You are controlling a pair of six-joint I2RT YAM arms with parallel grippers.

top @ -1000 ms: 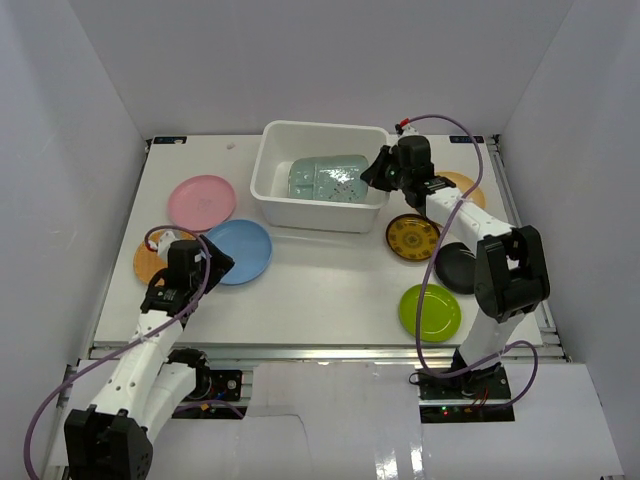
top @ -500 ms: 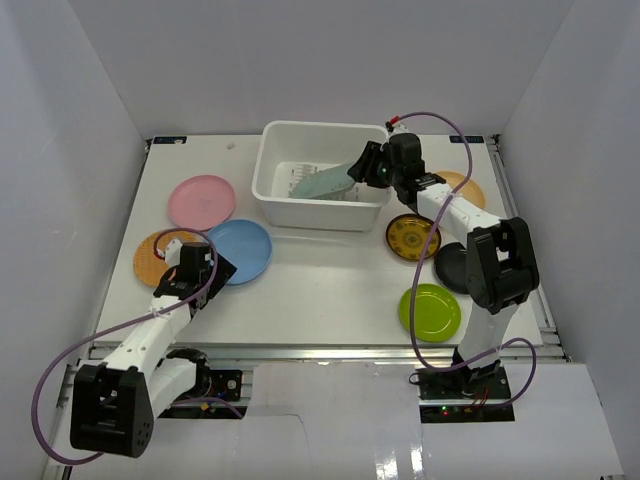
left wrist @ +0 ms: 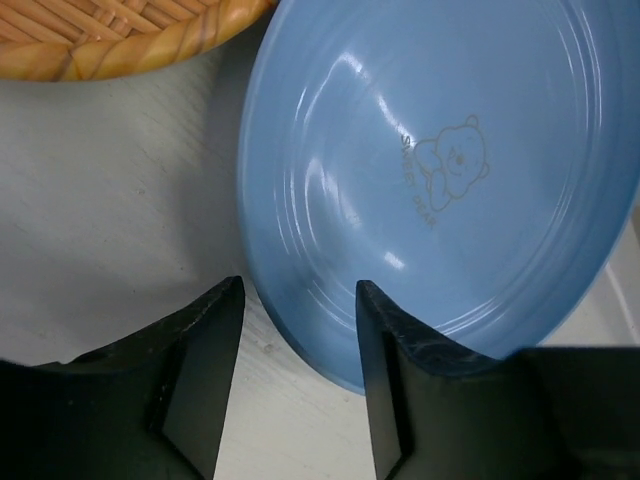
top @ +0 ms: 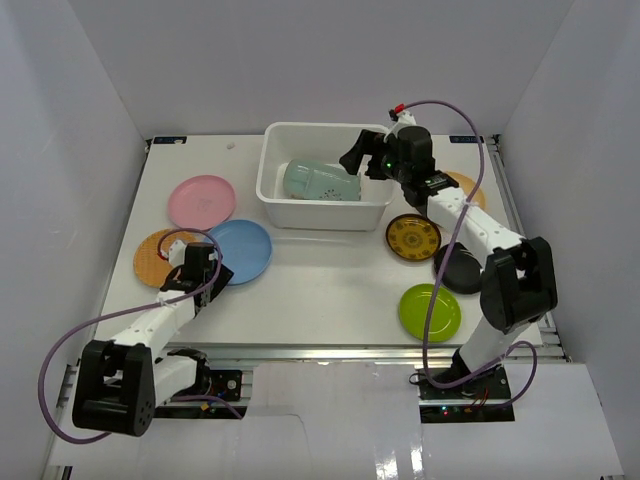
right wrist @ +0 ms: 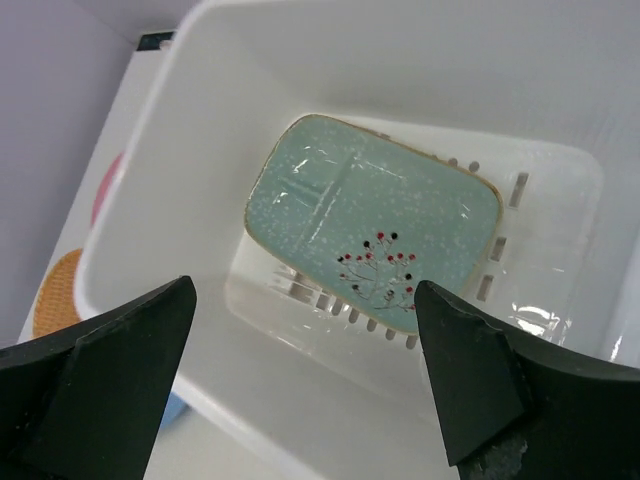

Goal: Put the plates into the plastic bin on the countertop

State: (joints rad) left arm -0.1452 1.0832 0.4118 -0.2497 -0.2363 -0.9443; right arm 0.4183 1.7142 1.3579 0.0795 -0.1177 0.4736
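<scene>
My left gripper sits low on the countertop at the near-left edge of the blue plate. Its jaws straddle that rim, one finger over the plate and one on the table, with a gap still showing. My right gripper hangs open above the white plastic bin. The pale green rectangular dish lies inside the bin, free of the fingers.
Left of the bin lie a pink plate and an orange woven-look plate. On the right are a peach plate, a black-and-yellow plate, a black plate and a lime green plate. White walls enclose the table.
My right gripper opened and let the pale green dish drop into the bin. My left gripper lowered to the blue plate's rim and its jaws narrowed around it.
</scene>
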